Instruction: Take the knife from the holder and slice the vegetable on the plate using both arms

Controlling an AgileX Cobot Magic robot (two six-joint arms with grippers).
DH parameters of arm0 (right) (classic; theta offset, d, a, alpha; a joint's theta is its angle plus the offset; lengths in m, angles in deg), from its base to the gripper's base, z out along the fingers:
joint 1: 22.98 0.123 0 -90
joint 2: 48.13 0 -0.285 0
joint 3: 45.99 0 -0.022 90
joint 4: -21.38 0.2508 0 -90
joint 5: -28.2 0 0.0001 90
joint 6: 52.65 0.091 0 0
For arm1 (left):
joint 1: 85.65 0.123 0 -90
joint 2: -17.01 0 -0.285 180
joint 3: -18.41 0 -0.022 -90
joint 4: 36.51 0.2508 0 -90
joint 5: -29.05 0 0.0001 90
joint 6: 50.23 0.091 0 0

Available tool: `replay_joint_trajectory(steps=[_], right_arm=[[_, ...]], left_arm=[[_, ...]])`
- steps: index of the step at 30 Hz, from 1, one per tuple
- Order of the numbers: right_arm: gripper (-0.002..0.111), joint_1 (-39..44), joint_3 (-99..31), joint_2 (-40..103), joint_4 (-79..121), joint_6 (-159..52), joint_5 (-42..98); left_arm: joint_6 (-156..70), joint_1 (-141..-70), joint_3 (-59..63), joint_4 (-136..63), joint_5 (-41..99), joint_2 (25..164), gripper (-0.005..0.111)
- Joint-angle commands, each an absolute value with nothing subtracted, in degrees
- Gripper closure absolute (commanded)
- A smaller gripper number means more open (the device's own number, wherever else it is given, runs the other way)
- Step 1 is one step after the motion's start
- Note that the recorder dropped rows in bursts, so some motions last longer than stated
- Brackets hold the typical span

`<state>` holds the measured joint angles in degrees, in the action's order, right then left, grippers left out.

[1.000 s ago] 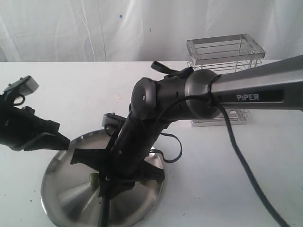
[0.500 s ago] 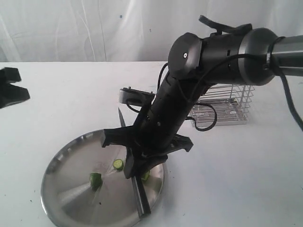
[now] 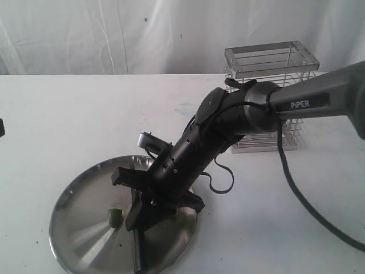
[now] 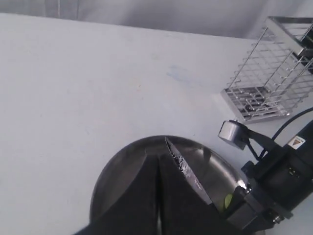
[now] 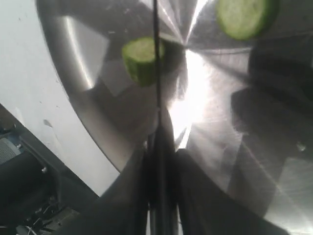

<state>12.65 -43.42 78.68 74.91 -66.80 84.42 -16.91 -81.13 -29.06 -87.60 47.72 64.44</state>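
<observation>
My right gripper (image 3: 137, 214) reaches over the steel plate (image 3: 80, 228) and is shut on the knife (image 3: 138, 254), whose black handle points toward the plate's near rim. In the right wrist view the blade (image 5: 156, 83) shows as a thin line between my fingers (image 5: 146, 161), running along the edge of a green vegetable chunk (image 5: 141, 59); a cut slice (image 5: 244, 17) lies farther off. The chunk (image 3: 114, 217) sits just left of the knife. My left gripper (image 4: 158, 157) is shut and empty, short of the plate (image 4: 122, 166), with the blade (image 4: 188, 169) beyond it.
The wire holder (image 3: 271, 63) stands at the back right of the white table, also seen in the left wrist view (image 4: 266, 83). The right arm's cable (image 3: 296, 194) trails across the table to the right. Only a dark sliver of my left arm (image 3: 1, 127) shows at the edge.
My left gripper has drawn back from the plate's left rim, almost out of the exterior view. The right arm rose, then came down again, and the knife handle swung toward the near rim.
</observation>
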Motion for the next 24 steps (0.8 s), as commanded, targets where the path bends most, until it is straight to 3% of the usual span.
replay_joint_trajectory(steps=[1, 7, 12, 16, 21, 24], right_arm=[[0.087, 12.6, -43.5, 79.4, 75.7, -68.5, 83.7], [0.054, 12.6, -43.5, 79.4, 75.6, -68.6, 82.9], [0.051, 11.8, -43.7, 76.1, 75.4, -68.6, 87.5], [0.063, 9.1, -44.2, 67.9, 75.1, -68.6, 85.6], [0.108, 4.0, -44.7, 56.8, 59.5, -65.0, 75.8], [0.108, 0.9, -44.2, 52.4, 33.3, -53.3, 76.8]], left_arm=[[-17.0, -81.3, -32.1, -88.9, 47.0, 64.1, 0.107], [-17.0, -82.4, -32.5, -89.2, 46.6, 64.1, 0.107], [-17.0, -83.0, -30.2, -92.3, 46.6, 63.9, 0.107], [-17.7, -83.0, -26.8, -96.2, 43.2, 61.6, 0.107], [-20.0, -83.0, -25.7, -95.6, 33.3, 56.7, 0.107], [-20.0, -83.0, -27.8, -94.7, 29.6, 54.6, 0.107]])
